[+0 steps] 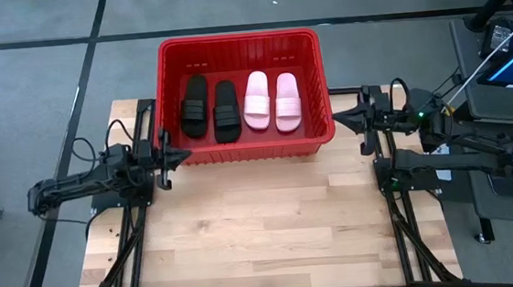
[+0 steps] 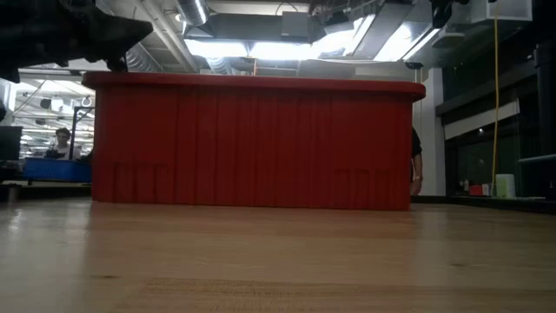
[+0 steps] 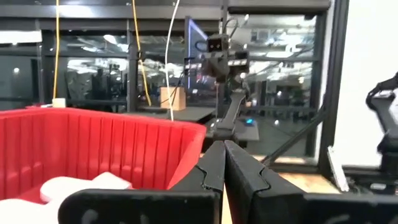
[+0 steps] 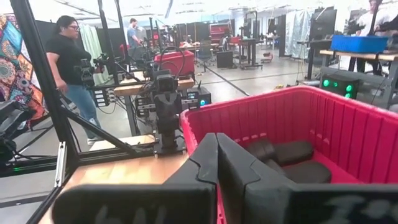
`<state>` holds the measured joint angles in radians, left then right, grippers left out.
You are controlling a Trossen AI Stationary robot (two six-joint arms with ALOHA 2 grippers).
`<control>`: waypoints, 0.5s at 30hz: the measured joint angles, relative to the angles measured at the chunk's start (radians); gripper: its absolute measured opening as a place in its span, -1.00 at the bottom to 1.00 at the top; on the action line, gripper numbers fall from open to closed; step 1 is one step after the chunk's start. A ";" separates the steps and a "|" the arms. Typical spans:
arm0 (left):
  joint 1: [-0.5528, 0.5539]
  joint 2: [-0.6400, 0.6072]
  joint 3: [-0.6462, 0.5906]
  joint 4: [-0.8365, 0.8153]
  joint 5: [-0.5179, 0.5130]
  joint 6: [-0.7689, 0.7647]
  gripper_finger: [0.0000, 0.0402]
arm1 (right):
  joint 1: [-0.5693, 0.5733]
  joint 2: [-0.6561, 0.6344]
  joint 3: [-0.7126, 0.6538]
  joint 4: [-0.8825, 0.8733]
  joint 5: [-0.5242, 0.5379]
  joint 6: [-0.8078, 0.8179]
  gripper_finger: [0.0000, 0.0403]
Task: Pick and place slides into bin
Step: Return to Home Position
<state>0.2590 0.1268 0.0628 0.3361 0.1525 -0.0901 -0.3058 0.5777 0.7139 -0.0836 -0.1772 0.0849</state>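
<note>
we're in a robotics lab here: bare ceiling ducts and strip lights overhead, rows of workbenches loaded with gear, a person standing on the open floor.

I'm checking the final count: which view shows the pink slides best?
High view: both pink slides lie fully visible in the bin. Left wrist view catches only part; low view, just the bin's wall; right wrist view, only the black slides.

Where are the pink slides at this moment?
In the high view, both pink slides lie side by side inside the red bin, in its right half, just right of the two black slides.
</note>
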 joint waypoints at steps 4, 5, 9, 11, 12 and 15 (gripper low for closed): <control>-0.061 0.000 0.000 -0.039 -0.111 0.043 -0.99 | 0.000 0.004 0.000 -0.013 0.002 0.012 -0.97; -0.076 0.000 0.000 -0.047 -0.133 0.047 -0.99 | 0.000 0.007 0.000 -0.014 0.002 0.012 -0.97; -0.124 0.000 0.000 -0.078 -0.147 0.072 -0.99 | 0.000 0.012 0.000 -0.016 0.003 0.012 -0.97; -0.142 0.000 0.000 -0.091 -0.155 0.113 -0.99 | 0.000 0.013 0.000 -0.015 0.003 0.012 -0.97; -0.148 0.000 0.001 -0.098 -0.162 0.125 -0.99 | 0.000 0.014 0.000 -0.016 0.003 0.012 -0.97; -0.165 0.000 -0.002 -0.109 -0.185 0.120 -0.99 | 0.000 0.014 0.000 -0.015 0.003 0.012 -0.97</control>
<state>0.0941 0.1265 0.0612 0.2269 -0.0327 0.0303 -0.3058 0.5920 0.7139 -0.0986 -0.1747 0.0972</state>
